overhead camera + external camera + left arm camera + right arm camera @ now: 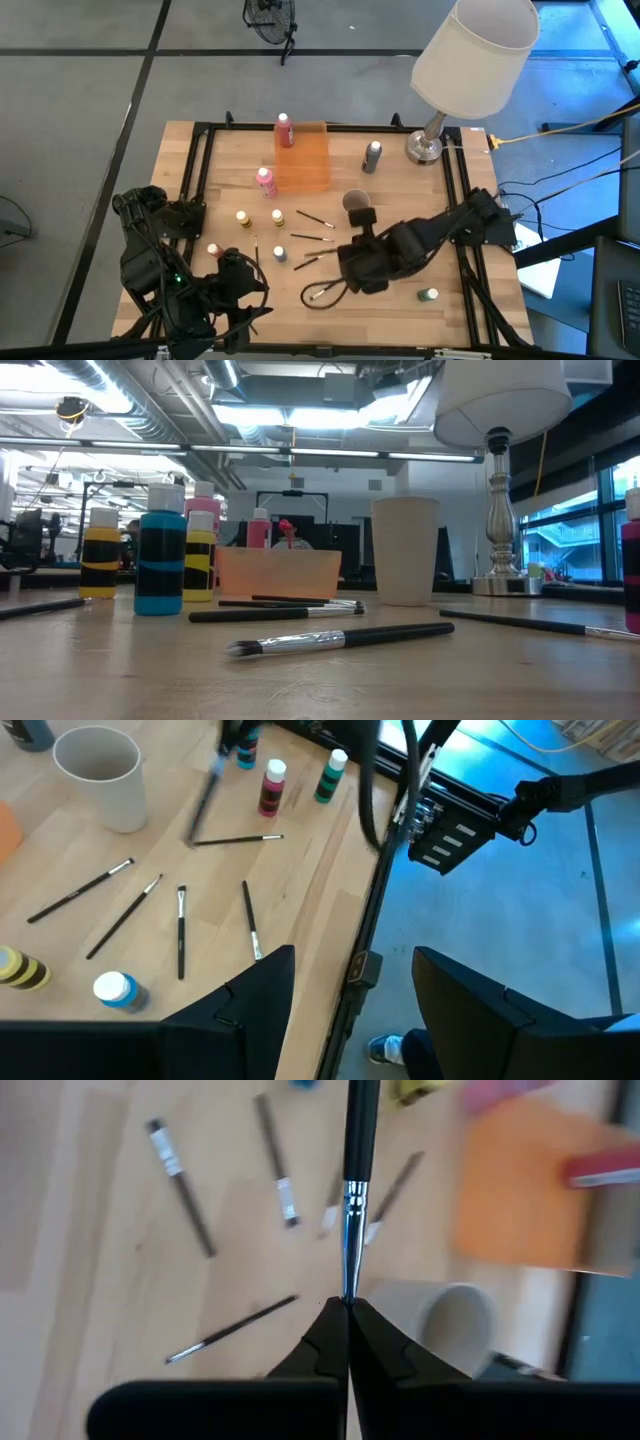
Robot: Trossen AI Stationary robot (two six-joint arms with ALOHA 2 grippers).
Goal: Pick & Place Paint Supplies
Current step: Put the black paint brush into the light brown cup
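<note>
Pinching one paintbrush (355,1170) by its very tip, the right gripper (347,1305) is shut mid-frame in the right wrist view, high over the table beside the cup (455,1315); so thin a hold could let the brush swing or drop. The left wrist view shows the left gripper (352,960) half open and empty at bottom centre. The high view shows eight paint bottles (265,180), six loose brushes (315,218) and one tray (305,165). The low view shows six bottles and six brushes on the table (120,670).

Cup (100,775), scattered brushes (181,932), bottles (272,788) on table (300,860).
</note>
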